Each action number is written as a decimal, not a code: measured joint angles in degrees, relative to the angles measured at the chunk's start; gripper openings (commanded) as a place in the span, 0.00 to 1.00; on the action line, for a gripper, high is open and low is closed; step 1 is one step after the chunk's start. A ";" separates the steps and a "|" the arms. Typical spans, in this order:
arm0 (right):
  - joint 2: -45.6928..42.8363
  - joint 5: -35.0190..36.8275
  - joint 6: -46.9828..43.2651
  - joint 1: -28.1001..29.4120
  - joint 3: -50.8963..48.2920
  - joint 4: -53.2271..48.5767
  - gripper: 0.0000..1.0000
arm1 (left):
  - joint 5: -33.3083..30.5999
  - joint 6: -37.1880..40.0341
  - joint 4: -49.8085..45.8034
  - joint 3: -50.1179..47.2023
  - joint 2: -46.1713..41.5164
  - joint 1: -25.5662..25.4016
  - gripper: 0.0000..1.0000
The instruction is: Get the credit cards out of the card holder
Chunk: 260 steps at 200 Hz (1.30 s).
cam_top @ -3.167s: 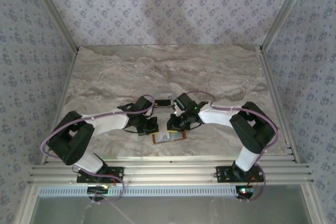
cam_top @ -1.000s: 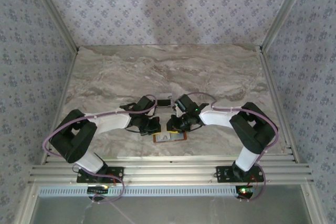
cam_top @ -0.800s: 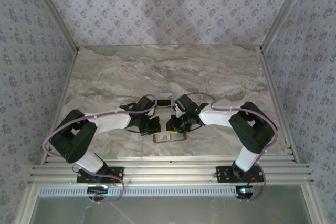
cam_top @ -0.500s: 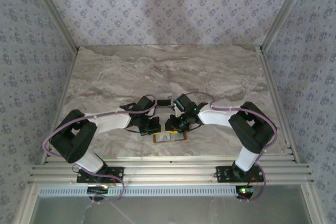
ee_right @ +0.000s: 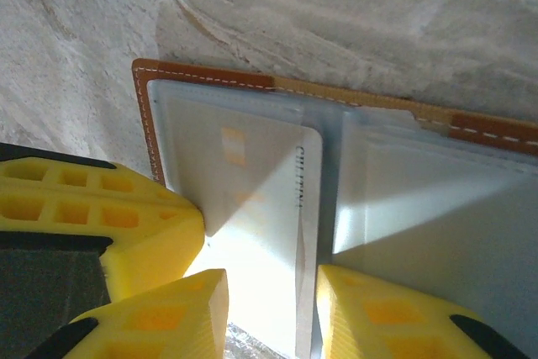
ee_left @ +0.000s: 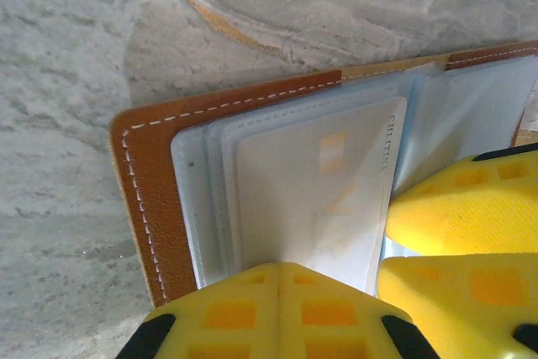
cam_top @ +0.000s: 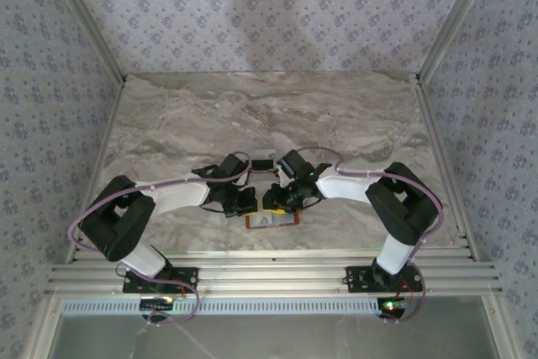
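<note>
Open card holder, lower centre.
Left gripper pressed together on the pale credit card; right gripper parted astride it.

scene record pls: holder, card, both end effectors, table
card holder: open flat, grey-blue inside up
whitish card: on one page, long edge near the fold; in or out of its sleeve unclear
left end effector: shut, tips at that page's edge
right end effector: fingers apart, straddling one long edge of the card
table: marble-patterned, holder near the arms
</note>
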 measured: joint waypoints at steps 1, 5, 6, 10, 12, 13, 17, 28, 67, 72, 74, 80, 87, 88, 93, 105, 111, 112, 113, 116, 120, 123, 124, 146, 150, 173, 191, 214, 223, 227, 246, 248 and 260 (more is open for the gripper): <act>0.00 0.00 -0.04 0.00 0.02 -0.02 0.37 | 0.00 0.02 0.02 0.00 0.00 0.00 0.07; 0.02 0.02 -0.13 0.04 0.13 -0.20 0.38 | -0.07 0.02 0.00 0.00 -0.02 -0.04 0.07; 0.02 0.02 -0.17 0.04 0.15 -0.22 0.38 | -0.13 0.00 0.02 0.00 -0.02 -0.04 0.07; 0.11 0.00 -0.20 0.09 0.31 -0.39 0.38 | -0.17 0.02 0.00 0.00 -0.04 -0.11 0.07; 0.15 0.00 -0.24 0.13 0.42 -0.50 0.38 | -0.22 0.00 -0.02 0.00 -0.07 -0.13 0.07; 0.17 0.02 -0.24 0.15 0.46 -0.55 0.38 | -0.24 0.02 0.00 0.00 -0.09 -0.13 0.07; 0.35 0.02 -0.35 0.17 0.66 -0.68 0.38 | -0.33 0.00 -0.04 0.00 -0.11 -0.17 0.07; 0.94 0.02 -0.59 0.42 1.29 -1.16 0.38 | -0.61 0.02 -0.13 0.00 -0.33 -0.24 0.07; 1.57 0.00 -0.68 0.98 2.16 -1.46 0.38 | -1.29 0.04 -1.22 0.00 -0.76 -0.28 0.07; 1.57 -0.02 -0.66 1.01 2.19 -1.44 0.39 | -1.29 0.04 -1.22 0.00 -0.76 -0.28 0.07; 1.57 -0.02 -0.66 1.01 2.19 -1.44 0.38 | -1.31 0.02 -1.22 0.00 -0.76 -0.28 0.07; 1.57 -0.07 -0.63 1.01 2.19 -1.38 0.38 | -1.29 0.04 -1.22 0.00 -0.76 -0.28 0.07; 1.57 -0.26 -0.59 1.01 2.16 -1.20 0.38 | -1.29 0.02 -1.22 -0.02 -0.76 -0.28 0.07; 1.57 -0.26 -0.59 1.01 2.14 -1.18 0.38 | -1.29 0.02 -1.22 -0.02 -0.76 -0.28 0.07; 1.57 -0.48 -0.57 0.98 2.01 -0.87 0.38 | -1.29 0.02 -1.22 -0.04 -0.76 -0.28 0.07; 1.51 -0.92 -0.33 0.83 1.40 0.26 0.36 | -1.29 0.02 -1.20 -0.07 -0.76 -0.28 0.07; 1.40 -1.25 0.07 0.66 0.92 1.01 0.35 | -1.29 0.02 -1.20 -0.07 -0.76 -0.28 0.07; 1.38 -1.29 0.07 0.61 0.85 1.11 0.34 | -1.29 0.02 -1.20 -0.07 -0.76 -0.28 0.07; 1.36 -1.33 0.09 0.59 0.79 1.22 0.34 | -1.29 0.02 -1.20 -0.07 -0.76 -0.28 0.07; 1.27 -1.55 0.42 0.50 0.50 1.64 0.33 | -1.29 0.00 -1.20 -0.07 -0.76 -0.28 0.07; 1.11 -1.75 0.50 0.37 0.13 2.21 0.32 | -1.31 0.02 -1.22 -0.07 -0.76 -0.28 0.07; 0.98 -1.92 0.83 0.26 -0.17 2.62 0.31 | -1.29 0.00 -1.20 -0.09 -0.76 -0.26 0.07; 0.94 -1.99 0.83 0.24 -0.26 2.75 0.31 | -1.29 0.00 -1.20 -0.09 -0.76 -0.26 0.07; -0.31 -3.04 2.23 -0.37 -2.91 6.25 0.25 | -1.27 -0.02 -1.16 -0.17 -0.81 -0.24 0.08; -0.55 -3.15 2.62 -0.44 -3.34 6.75 0.25 | -1.27 -0.02 -1.16 -0.17 -0.83 -0.24 0.08; -1.90 -4.37 4.20 -1.03 -5.75 10.38 0.19 | -1.38 -0.02 -1.20 -0.17 -0.92 -0.24 0.09; -2.84 -5.75 5.66 -1.64 -7.45 13.66 0.16 | -1.68 -0.02 -1.36 -0.17 -1.11 -0.24 0.09; -3.30 -6.86 6.78 -2.21 -8.39 16.13 0.12 | -1.92 -0.07 -1.38 -0.17 -1.22 -0.24 0.09; -3.32 -7.08 6.99 -2.34 -8.57 16.68 0.12 | -1.92 -0.11 -1.36 -0.17 -1.22 -0.24 0.09; -3.32 -7.15 7.02 -2.38 -8.59 16.85 0.12 | -1.92 -0.24 -1.36 -0.17 -1.22 -0.24 0.09; -3.32 -7.54 7.23 -2.51 -8.98 17.90 0.12 | -1.95 -0.44 -1.36 -0.17 -1.25 -0.22 0.08; -3.32 -7.58 7.28 -2.54 -9.03 17.97 0.12 | -1.95 -0.44 -1.36 -0.17 -1.27 -0.22 0.08; -3.32 -7.74 7.54 -2.56 -9.18 18.43 0.13 | -1.99 -0.44 -1.36 -0.17 -1.31 -0.22 0.08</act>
